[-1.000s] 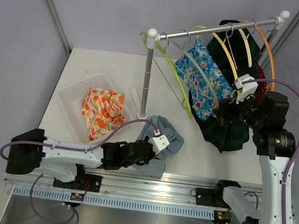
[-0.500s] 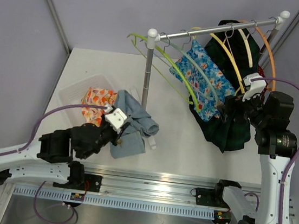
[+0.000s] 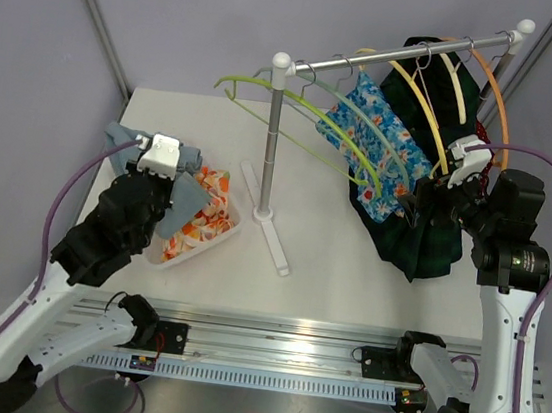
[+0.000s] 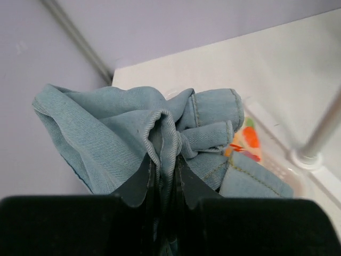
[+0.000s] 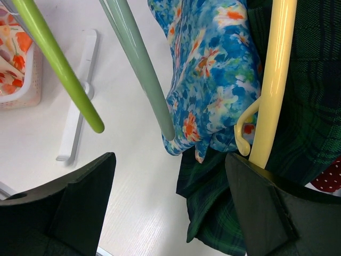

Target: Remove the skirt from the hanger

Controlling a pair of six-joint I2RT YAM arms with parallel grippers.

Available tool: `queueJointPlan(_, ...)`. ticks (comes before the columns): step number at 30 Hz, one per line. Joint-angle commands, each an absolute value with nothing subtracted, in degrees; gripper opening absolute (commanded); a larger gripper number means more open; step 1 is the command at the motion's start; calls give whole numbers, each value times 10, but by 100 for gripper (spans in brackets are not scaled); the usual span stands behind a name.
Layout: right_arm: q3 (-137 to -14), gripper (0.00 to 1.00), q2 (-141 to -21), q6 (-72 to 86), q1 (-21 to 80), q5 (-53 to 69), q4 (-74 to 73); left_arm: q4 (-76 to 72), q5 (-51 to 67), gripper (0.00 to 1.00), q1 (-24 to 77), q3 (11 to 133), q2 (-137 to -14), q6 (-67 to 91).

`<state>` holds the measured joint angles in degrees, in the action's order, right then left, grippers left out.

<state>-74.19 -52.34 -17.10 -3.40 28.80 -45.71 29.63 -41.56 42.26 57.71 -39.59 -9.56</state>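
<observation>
Since one second ago, when it hung low by the tabletop's near edge, the left end effector (image 4: 164, 178) has swung up and across toward the left edge. Its fingers are clenched on a bunched fold of the blue denim skirt (image 4: 122, 130). The skirt is off every hanger and hangs from those fingers above the clear plastic bin (image 3: 237, 224) by the left edge. Part of it covers the orange-patterned cloth (image 3: 201, 228) lying inside the bin. The left arm rises steeply from the near-left corner, wrist tipped over the bin.

On the garment rack (image 3: 274, 136) at the middle of the tabletop, the bare lime-green hanger (image 5: 56, 64) has shifted, its free end now reaching further left past the post.

The right end effector (image 5: 168, 184) has hardly moved and is spread wide, grasping nothing. It faces the sage-green hanger (image 5: 139, 69), the blue floral garment (image 5: 213, 80) and the yellow hanger (image 5: 274, 80), with a dark green plaid garment (image 5: 314, 96) behind them. These crowd the rail toward the far-right corner. The right arm stands tall from the near-right corner, elbow high and wrist bent toward the rack.
</observation>
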Motion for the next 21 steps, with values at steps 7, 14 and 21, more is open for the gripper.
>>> queueJointPlan(7,-748,91,-508,-170,-40,309,-453,236,-38,0,96,534,-519,49)
queueJointPlan(14,-766,91,-512,-188,-40,325,-475,262,-16,0,76,497,-611,80)
queueJointPlan(21,-816,91,-530,-200,-40,377,-511,258,-11,54,61,461,-604,88)
